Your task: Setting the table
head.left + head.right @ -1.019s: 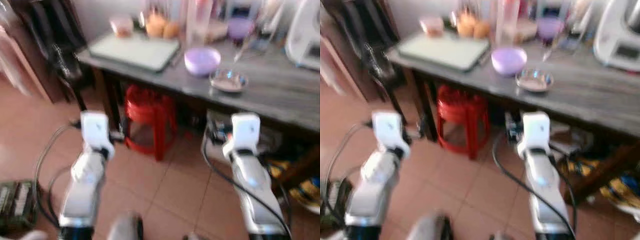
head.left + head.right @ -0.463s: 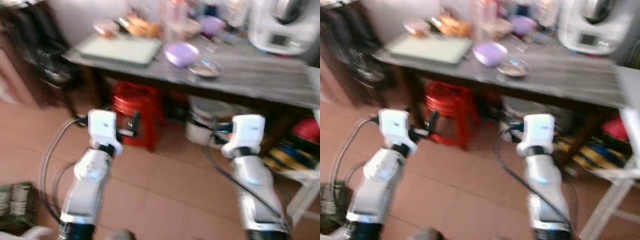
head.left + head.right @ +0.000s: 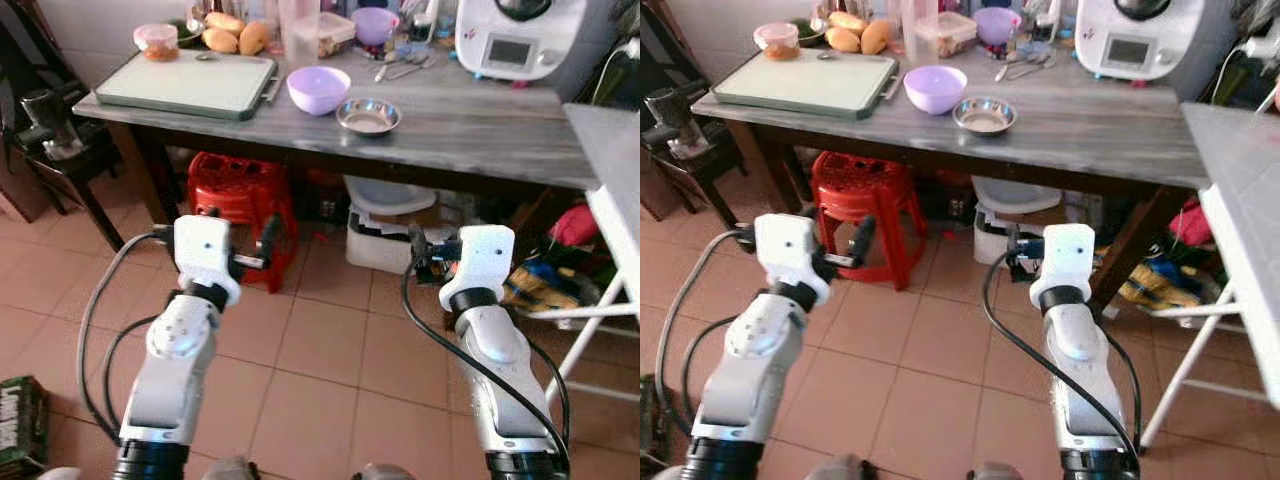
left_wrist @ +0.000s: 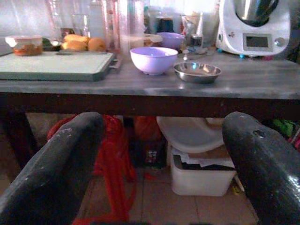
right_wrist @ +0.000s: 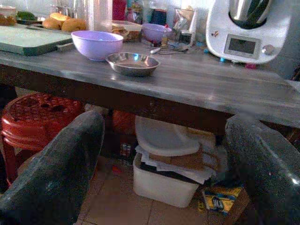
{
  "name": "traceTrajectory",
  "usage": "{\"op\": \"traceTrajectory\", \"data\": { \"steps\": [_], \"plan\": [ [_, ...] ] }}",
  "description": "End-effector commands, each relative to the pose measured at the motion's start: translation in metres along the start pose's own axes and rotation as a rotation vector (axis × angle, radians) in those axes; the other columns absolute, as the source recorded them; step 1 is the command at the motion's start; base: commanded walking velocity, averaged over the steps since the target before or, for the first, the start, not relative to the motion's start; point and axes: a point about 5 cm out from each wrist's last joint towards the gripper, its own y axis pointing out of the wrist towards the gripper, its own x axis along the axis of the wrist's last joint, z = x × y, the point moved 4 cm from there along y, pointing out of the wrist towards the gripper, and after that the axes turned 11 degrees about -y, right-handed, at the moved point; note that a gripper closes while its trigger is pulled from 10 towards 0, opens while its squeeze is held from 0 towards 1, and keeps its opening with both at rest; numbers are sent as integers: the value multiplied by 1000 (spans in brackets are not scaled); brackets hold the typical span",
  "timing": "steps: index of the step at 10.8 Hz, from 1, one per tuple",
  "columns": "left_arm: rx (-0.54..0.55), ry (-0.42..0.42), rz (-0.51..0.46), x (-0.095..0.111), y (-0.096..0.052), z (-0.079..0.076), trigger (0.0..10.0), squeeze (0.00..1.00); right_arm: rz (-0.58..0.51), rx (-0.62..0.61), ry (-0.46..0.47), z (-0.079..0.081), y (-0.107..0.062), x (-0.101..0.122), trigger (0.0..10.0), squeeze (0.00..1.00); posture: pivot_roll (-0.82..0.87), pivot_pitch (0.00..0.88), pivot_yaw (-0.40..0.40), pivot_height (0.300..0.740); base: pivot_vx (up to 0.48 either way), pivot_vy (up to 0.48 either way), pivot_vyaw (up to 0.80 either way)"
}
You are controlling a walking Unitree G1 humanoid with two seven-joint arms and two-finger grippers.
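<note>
While both arms reach forward at mid-height, the head views show a grey wooden table (image 3: 480,125) ahead. On the table, a lilac bowl (image 3: 318,89) sits just beside a small steel dish (image 3: 368,117), with a green cutting board (image 3: 187,84) toward the table's left end and a white kitchen machine (image 3: 514,38) at its back right. Under the table stand a red plastic stool (image 3: 238,205) and a white bin (image 3: 390,232). The left gripper (image 3: 240,252) and right gripper (image 3: 425,262) hover over the tiled floor (image 3: 330,350), short of the table's front edge and empty.

From the left wrist view, the left gripper's two black fingers (image 4: 61,164) are spread wide apart, framing the table; the lilac bowl and steel dish sit on top, near the front edge.

From the right wrist view, the right gripper's fingers (image 5: 56,164) are likewise parted with nothing between them, the steel dish straight ahead on the table and the white bin below it.
</note>
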Motion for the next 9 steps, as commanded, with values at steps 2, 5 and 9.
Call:
{"op": "traceTrajectory", "data": {
  "steps": [2, 5, 9],
  "plan": [
    [-13, -7, -3, 0, 1, -4, 10000, 0, 12, -3, -6, -2, 2, -1, 10000, 0, -2, 0, -15, 740, 0, -384, -216],
    [-16, -9, -8, 1, 3, -4, 10000, 0, 8, -1, -21, -4, 4, -1, 10000, 0, 1, 0, -19, 740, 85, -414, -267],
    [-25, -7, -13, 3, 6, -7, 10000, 0, 18, 0, -27, -2, 6, -3, 10000, 0, 2, 0, -10, 740, 269, -395, 0]
  ]
}}
